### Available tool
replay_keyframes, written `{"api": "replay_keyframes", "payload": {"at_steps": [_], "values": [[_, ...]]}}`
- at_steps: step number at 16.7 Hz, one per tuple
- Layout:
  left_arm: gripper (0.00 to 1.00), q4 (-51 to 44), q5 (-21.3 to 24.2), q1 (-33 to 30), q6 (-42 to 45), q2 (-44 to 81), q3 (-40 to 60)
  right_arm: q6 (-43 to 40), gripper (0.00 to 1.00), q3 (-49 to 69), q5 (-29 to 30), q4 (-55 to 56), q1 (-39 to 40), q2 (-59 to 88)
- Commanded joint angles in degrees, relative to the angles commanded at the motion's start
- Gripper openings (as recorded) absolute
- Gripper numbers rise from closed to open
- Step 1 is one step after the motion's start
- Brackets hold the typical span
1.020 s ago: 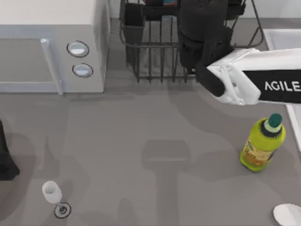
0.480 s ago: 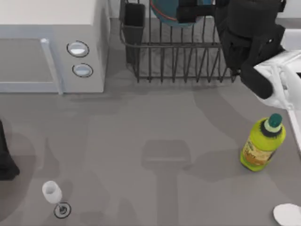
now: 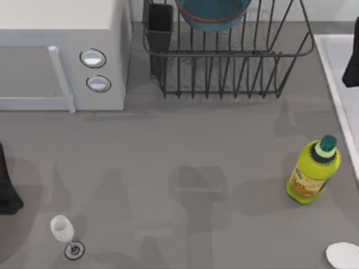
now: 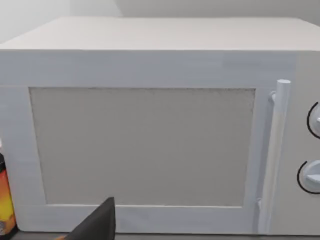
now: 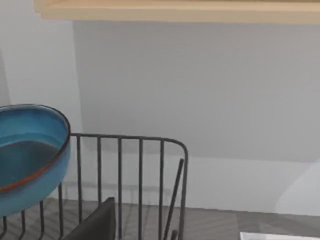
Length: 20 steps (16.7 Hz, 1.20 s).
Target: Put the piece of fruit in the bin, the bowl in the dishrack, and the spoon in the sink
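Bowl [image 3: 212, 14]: dark blue inside, reddish-brown rim, resting in the dishrack [image 3: 224, 67] at the far edge of the worktop [image 3: 168, 162]; my right wrist view shows it tilted among the upright bars [image 5: 27, 155]. Sink [image 3: 336, 67]: pale rim at the right edge, beside the rack. Right arm [image 3: 352, 61]: dark part at the right edge above the sink; whether its fingers are released or clenched I cannot tell. Left arm [image 3: 7, 190]: parked at the left edge, facing the microwave [image 4: 150, 130]; finger state I cannot tell. Other stock: 1 green bottle [image 3: 313, 171] on the right, 1 wine glass [image 3: 63, 232] near left, 1 white rounded object [image 3: 343, 256] at the near right corner.
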Motion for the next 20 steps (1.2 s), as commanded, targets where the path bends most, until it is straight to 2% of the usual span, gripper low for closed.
{"api": "replay_keyframes", "payload": {"at_steps": [5,9,13,20], "values": [[1.0,0.0,0.0,0.0,0.0,0.0,0.0,-0.35,1.0,-18.03,-7.83,-11.21,-8.87,-32.01],[1.0,0.0,0.0,0.0,0.0,0.0,0.0,-0.77,1.0,-27.39,-10.91,-19.23,-14.09,-49.14],[1.0,0.0,0.0,0.0,0.0,0.0,0.0,-0.96,1.0,-31.42,-11.77,-23.79,-16.54,-56.77],[1.0,0.0,0.0,0.0,0.0,0.0,0.0,-1.64,1.0,-30.86,-11.73,-24.58,-16.52,-56.36]]}}
